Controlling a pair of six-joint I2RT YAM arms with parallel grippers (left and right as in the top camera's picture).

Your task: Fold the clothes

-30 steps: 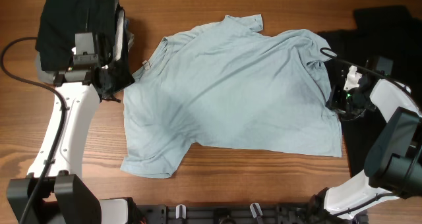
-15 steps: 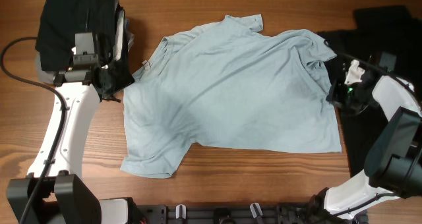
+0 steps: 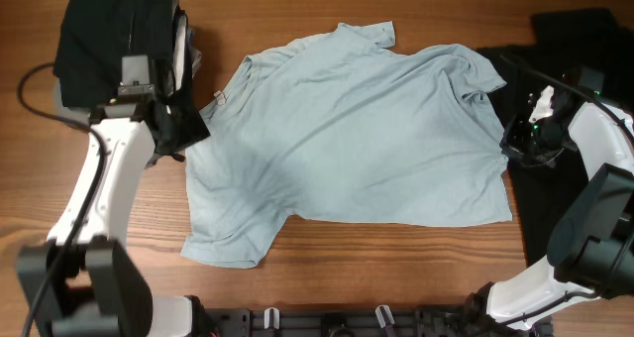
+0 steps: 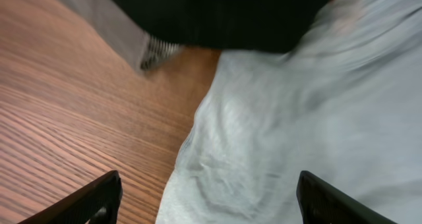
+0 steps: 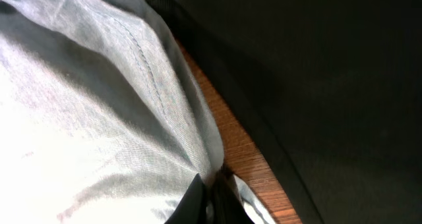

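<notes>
The left fingers (image 3: 176, 129), seen from overhead, hover at the nine o'clock edge of the pale blue-green T-shirt (image 3: 347, 129), the right fingers (image 3: 520, 141) at its three o'clock edge. The shirt lies spread open mid-bench (image 3: 297, 10). A folded black and grey stack (image 3: 109, 30) sits at ten o'clock and a black T-shirt (image 3: 570, 40) at three. No containers show.

Left wrist: the fingers (image 4: 99, 197) are spread wide over the shirt's edge, empty.

Right wrist: the fingers (image 5: 211, 197) are pressed together, pinching the hem.

Folding of this shirt looks barely begun.
</notes>
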